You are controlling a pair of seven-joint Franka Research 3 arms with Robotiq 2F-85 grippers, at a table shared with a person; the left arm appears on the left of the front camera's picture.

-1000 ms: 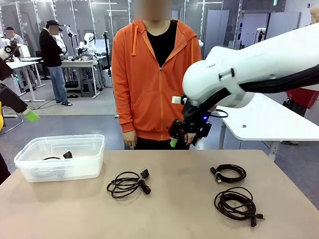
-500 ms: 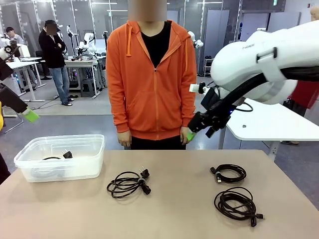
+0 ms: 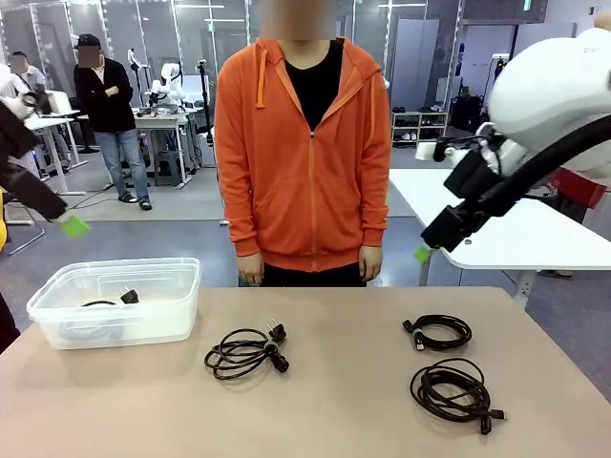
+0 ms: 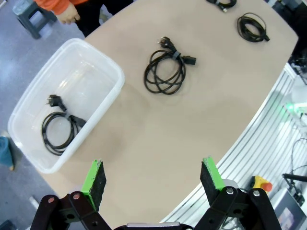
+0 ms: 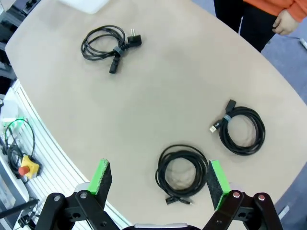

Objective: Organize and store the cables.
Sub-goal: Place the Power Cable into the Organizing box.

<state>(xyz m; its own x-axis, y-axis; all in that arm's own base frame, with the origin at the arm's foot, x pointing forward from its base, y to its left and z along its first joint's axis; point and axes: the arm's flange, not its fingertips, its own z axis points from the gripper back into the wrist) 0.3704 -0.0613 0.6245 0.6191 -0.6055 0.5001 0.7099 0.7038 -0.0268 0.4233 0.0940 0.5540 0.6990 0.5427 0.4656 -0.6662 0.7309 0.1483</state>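
Front view: sorting is partly done. One cable (image 3: 107, 302) already lies in the clear plastic bin (image 3: 162, 322). Three coils wait on the table (image 3: 344, 410): a plugged power cord (image 3: 246, 351), a small coil (image 3: 439, 332) and a larger coil (image 3: 456, 389).

Left wrist view: the left gripper (image 4: 152, 167) hangs high near the bin, jaws spread and empty.

Right wrist view: the right gripper (image 5: 158, 167), spread and empty, hovers over the larger coil. That coil is likely the next pick, which calls for a descent and a pinch across its bundled strands.

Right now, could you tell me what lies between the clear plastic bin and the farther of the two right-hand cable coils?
In the front view, one coiled power cord with plug ends lies there, apart from the bin and that coil.
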